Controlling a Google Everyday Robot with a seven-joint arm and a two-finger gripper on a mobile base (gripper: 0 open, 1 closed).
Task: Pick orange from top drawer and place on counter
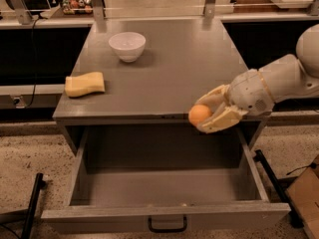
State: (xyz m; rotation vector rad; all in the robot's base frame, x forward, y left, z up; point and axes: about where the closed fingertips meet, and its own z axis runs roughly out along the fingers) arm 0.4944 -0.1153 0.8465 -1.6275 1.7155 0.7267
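The pale arm reaches in from the right, gripper (207, 114) clamped around the smooth round orange (199, 115) at the matte grey counter's (174, 73) front edge.

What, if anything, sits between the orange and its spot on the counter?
Nothing visible. The gripper holds the orange at the counter's front edge, right side, above the open top drawer. The white bowl and yellow sponge sit well off to the left.
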